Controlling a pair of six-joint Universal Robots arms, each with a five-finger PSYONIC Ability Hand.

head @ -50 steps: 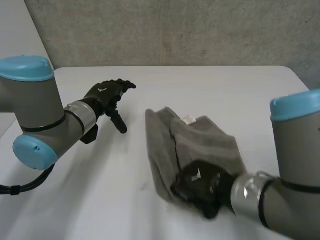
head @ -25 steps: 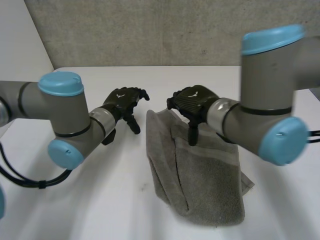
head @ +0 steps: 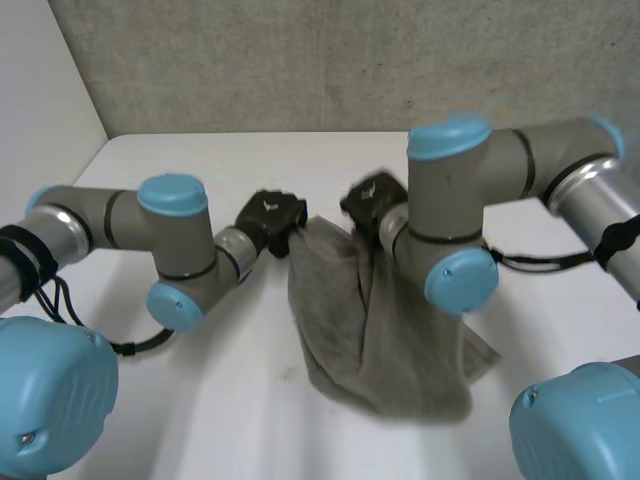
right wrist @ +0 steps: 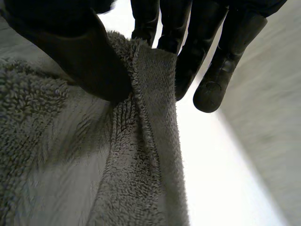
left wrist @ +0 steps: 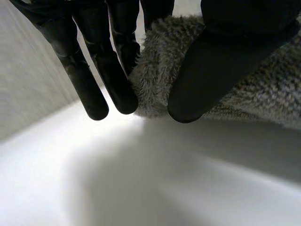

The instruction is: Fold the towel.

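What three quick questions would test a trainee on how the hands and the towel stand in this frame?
1. True or false: the left hand pinches the towel between its thumb and fingers.
2. Where does the right hand hold the towel? A: at its far edge. B: at its near edge. C: nowhere, it hangs open above it.
3. Fill in: the far end of the towel is held up, while its near end lies on the white ___.

Key: 1 true; 2 A; 3 table.
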